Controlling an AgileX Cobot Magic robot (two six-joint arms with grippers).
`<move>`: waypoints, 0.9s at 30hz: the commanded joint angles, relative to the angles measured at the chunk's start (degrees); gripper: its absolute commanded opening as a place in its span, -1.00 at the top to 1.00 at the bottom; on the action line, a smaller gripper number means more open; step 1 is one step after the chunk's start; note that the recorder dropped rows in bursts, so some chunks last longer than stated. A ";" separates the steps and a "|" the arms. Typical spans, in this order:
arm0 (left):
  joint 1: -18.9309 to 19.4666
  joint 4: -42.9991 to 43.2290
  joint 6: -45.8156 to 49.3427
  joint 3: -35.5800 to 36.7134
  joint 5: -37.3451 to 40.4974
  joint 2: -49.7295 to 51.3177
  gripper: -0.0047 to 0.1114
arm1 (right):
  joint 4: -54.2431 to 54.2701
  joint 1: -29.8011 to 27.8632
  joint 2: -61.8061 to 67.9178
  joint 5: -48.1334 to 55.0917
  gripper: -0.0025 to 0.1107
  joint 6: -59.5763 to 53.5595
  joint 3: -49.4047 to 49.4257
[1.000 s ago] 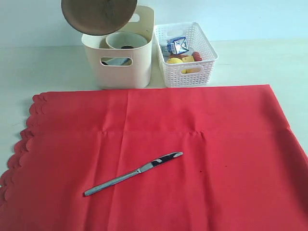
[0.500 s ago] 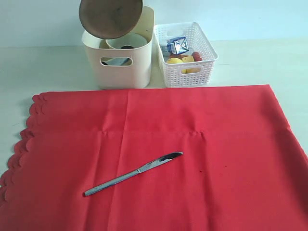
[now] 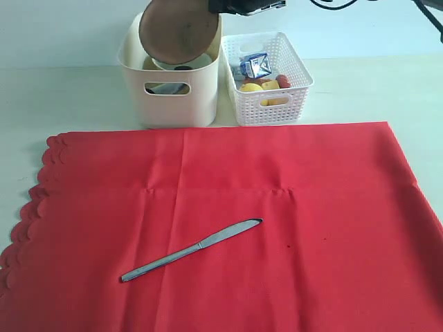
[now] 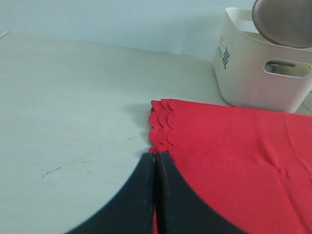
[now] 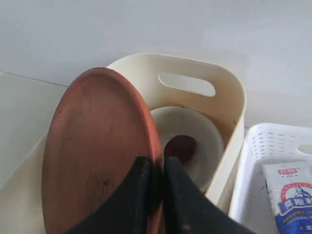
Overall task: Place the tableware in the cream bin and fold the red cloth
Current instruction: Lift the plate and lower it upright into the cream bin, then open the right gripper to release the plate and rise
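exterior view: right gripper [image 5: 157, 170] cut off, clamping plate [image 3: 178, 31] half inside cream bin [image 3: 173, 107]; left gripper [image 4: 155, 163] closed.

Robot test bench posing as a dining table: a plain pale worktop [image 3: 69, 97] is running back to a blank pale-blue wall [image 3: 360, 31], while black cables [image 3: 332, 4] are trailing along the top of the exterior view. Household props are lying in tidy order, a red cloth [image 3: 311, 207], a steel knife [image 3: 190, 250], a cream bin [image 3: 201, 104] and a white lattice basket [image 3: 273, 111] of groceries, as a black right hand [image 5: 156, 165] is pinching a round brown wooden plate [image 5: 97, 156].
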 commanded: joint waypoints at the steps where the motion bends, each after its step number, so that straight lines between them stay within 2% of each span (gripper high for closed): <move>1: 0.09 -0.41 0.18 0.19 -0.26 -0.36 0.92 | 2.12 -0.27 1.14 -2.38 0.96 0.35 -0.93; 19: 0.09 -0.41 0.18 0.19 -0.26 -0.36 0.92 | 2.51 -0.27 3.28 2.27 0.95 -2.68 -0.93; 22: 0.09 -0.41 0.18 0.19 -0.26 -0.36 0.92 | 2.30 -0.27 3.28 2.35 0.85 -2.68 -0.93; 27: 0.09 -0.41 0.18 0.19 -0.26 -0.36 0.92 | 0.40 -0.27 3.28 3.09 0.54 -2.68 -0.93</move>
